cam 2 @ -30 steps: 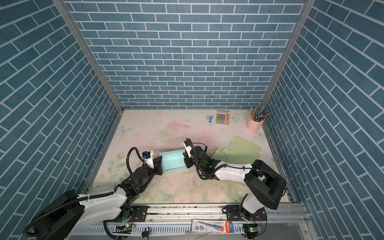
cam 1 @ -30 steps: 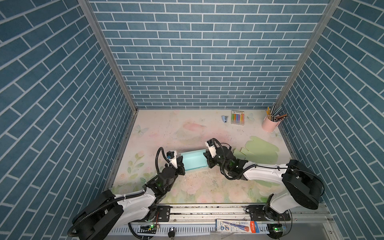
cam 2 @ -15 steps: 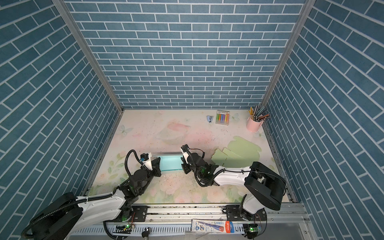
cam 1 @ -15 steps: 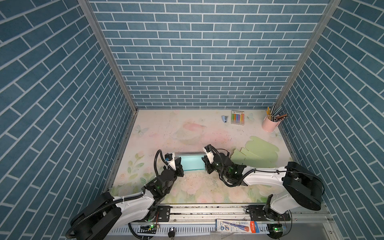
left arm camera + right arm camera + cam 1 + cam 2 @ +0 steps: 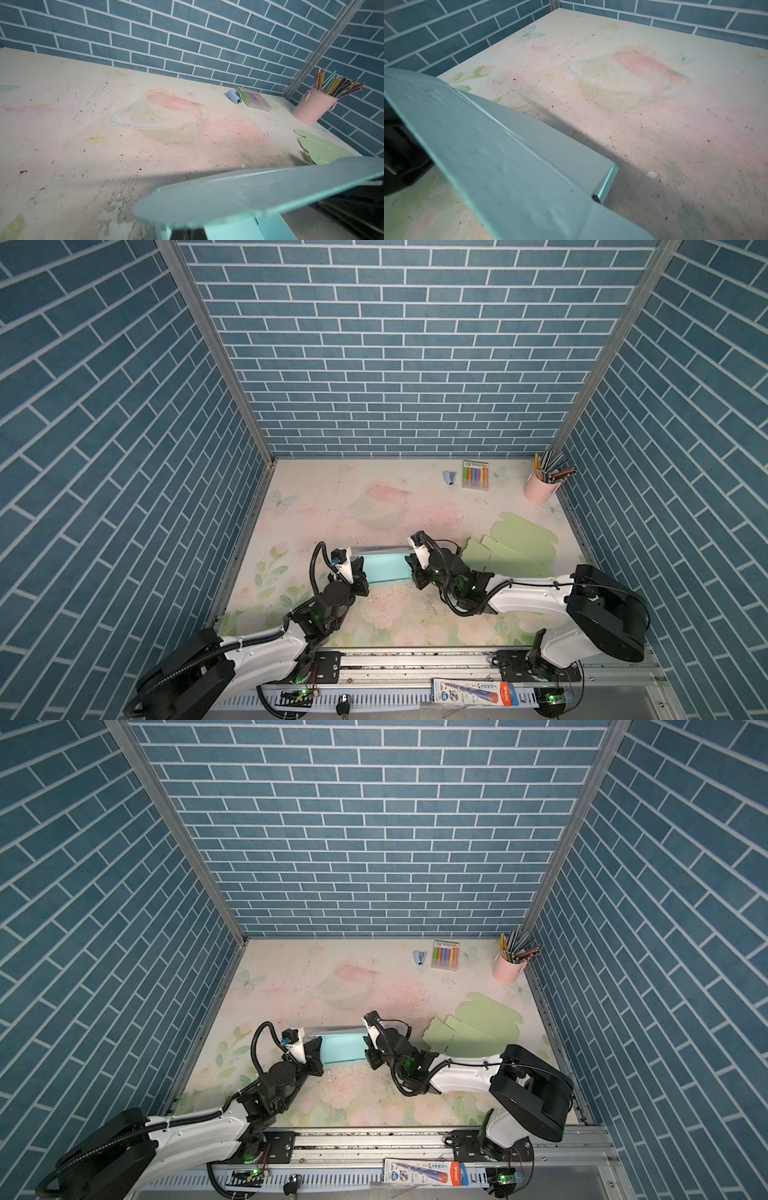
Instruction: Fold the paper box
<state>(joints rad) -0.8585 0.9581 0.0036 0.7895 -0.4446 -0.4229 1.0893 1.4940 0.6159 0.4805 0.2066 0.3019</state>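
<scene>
The teal paper box (image 5: pixel 384 566) (image 5: pixel 343 1048) lies low over the front middle of the table, level, between my two grippers. My left gripper (image 5: pixel 360 569) (image 5: pixel 318 1049) is shut on its left end. My right gripper (image 5: pixel 411 568) (image 5: pixel 368 1050) is closed on its right end. In the left wrist view a blurred teal flap (image 5: pixel 249 193) of the box covers the jaws, and only a dark finger (image 5: pixel 187 235) shows under it. In the right wrist view a creased panel (image 5: pixel 488 145) of the box hides the fingers.
Flat pale green paper sheets (image 5: pixel 515 547) lie right of the right gripper. At the back right stand a pink cup of pencils (image 5: pixel 540 487), a marker pack (image 5: pixel 475 475) and a small blue stapler (image 5: pixel 449 477). Brick walls enclose three sides.
The right gripper has come down and toward the front edge with its end of the box. The box has gone from tilted to level, and the left gripper has barely shifted.
</scene>
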